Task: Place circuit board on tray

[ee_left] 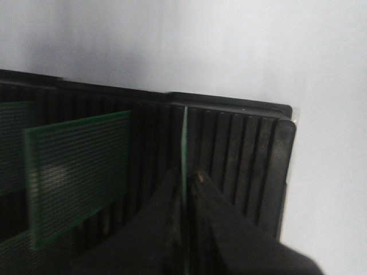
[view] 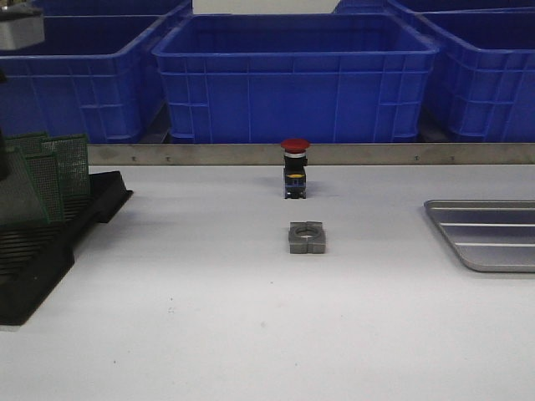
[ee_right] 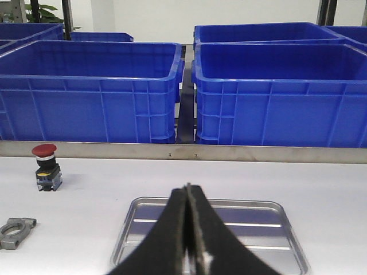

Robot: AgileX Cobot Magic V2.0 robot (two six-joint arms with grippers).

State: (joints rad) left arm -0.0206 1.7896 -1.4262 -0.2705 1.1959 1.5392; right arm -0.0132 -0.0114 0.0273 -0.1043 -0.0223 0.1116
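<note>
Left hand (ee_left: 184, 186): fingers closed on the edge of a thin green circuit board (ee_left: 184, 137), which is seen edge-on in the left wrist view and is seated upright in a slot of the black slotted rack (ee_left: 241, 149), several empty slots away from the rack's end wall. Right hand (ee_right: 188, 229): fingers pressed together with nothing between them, held above the near rim of the tray (ee_right: 269, 229). Tray: shallow silver-grey metal, rounded corners, raised rim, long ridges across the floor; it is laid flat on the white tabletop (view: 251, 334) at the right side in the front view, partly cut off by the picture edge, and nothing is seen lying in it. Rack: placed at the left edge of the tabletop, well apart from the tray, with further green perforated boards (view: 65, 165) standing upright in its slots. Red-capped push button (view: 294, 167): upright near the middle of the tabletop, toward the back. Grey metal clamp block (view: 307, 237): flat on the tabletop just in front of the button, apart from it. Blue plastic bins (view: 292, 75): ranged behind a metal strip along the far edge of the tabletop.
</note>
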